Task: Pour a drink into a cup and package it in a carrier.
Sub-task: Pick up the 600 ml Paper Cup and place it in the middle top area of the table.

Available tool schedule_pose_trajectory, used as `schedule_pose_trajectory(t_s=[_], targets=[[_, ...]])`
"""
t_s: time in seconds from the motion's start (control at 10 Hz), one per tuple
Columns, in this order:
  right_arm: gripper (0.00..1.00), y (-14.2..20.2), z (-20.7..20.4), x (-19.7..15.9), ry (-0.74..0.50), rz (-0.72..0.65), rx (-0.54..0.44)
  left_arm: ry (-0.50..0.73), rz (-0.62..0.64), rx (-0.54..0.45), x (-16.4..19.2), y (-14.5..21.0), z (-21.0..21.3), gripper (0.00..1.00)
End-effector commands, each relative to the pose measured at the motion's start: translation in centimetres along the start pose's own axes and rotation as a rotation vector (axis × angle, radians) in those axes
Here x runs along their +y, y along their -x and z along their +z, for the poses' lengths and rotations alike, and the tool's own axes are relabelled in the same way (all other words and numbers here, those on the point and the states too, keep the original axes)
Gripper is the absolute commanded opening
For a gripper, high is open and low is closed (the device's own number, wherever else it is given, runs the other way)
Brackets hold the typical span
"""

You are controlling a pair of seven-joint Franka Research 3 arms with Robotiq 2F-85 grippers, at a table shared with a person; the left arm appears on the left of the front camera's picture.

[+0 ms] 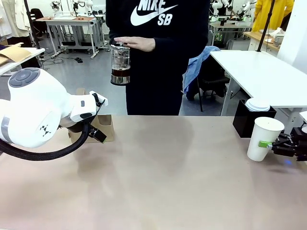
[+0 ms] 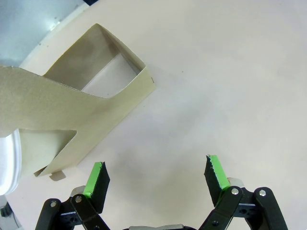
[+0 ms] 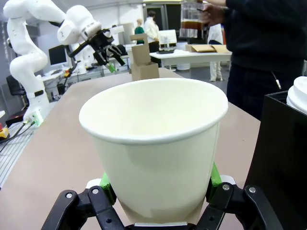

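A white paper cup (image 1: pixel 264 138) stands on the table at the far right, and my right gripper (image 1: pixel 274 145) is shut on its side. The right wrist view has the empty cup (image 3: pixel 158 143) upright between the green pads, with the gripper (image 3: pixel 158 188) clamped around its middle. Beyond the far edge a person holds up a clear glass pitcher (image 1: pixel 120 63) with the brown drink at its bottom. At the far left stands the brown cardboard carrier (image 1: pixel 104 126). My left gripper (image 2: pixel 156 175) hangs open just beside the carrier (image 2: pixel 72 110), holding nothing.
A black box (image 1: pixel 251 120) with white lids (image 1: pixel 258 104) on top stands just behind the cup; it rises close on the right of the right wrist view (image 3: pixel 283 158). The bulky left arm (image 1: pixel 33 112) covers the table's left end. A white table (image 1: pixel 261 72) stands beyond.
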State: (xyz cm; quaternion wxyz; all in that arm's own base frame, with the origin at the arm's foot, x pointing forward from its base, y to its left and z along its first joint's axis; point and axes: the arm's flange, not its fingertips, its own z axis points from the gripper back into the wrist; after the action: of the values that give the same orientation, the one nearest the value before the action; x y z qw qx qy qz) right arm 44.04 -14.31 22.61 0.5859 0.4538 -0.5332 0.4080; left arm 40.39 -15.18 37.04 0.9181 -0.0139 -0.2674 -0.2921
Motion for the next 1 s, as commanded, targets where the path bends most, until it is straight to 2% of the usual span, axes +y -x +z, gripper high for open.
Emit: schedule_pose_trajectory(t_s=[0.0, 0.1, 0.4, 0.5, 0.7, 0.9], targets=[[0.81, -1.5, -0.2, 1.4, 0.043, 0.006, 0.0, 0.001, 0.0, 0.0, 0.0, 0.0, 0.0, 1.0], [0.81, -3.4, -0.6, 2.8, 0.116, -0.003, -0.005, 0.001, 0.0, 0.0, 0.0, 0.0, 0.0, 1.0], [0.81, -10.0, -3.4, 7.2, 0.234, -0.007, 0.007, 0.001, 0.0, 0.0, 0.0, 0.0, 0.0, 1.0], [0.81, -12.0, -5.2, 7.9, 0.226, -0.027, 0.006, 0.001, 0.0, 0.0, 0.0, 0.0, 0.0, 1.0], [0.81, -14.8, -10.0, 7.3, 0.201, -0.014, -0.025, 0.001, 0.0, 0.0, 0.0, 0.0, 0.0, 1.0], [0.81, -15.5, -15.7, 5.3, 0.21, -0.035, -0.046, 0.001, 0.0, 0.0, 0.0, 0.0, 0.0, 1.0]])
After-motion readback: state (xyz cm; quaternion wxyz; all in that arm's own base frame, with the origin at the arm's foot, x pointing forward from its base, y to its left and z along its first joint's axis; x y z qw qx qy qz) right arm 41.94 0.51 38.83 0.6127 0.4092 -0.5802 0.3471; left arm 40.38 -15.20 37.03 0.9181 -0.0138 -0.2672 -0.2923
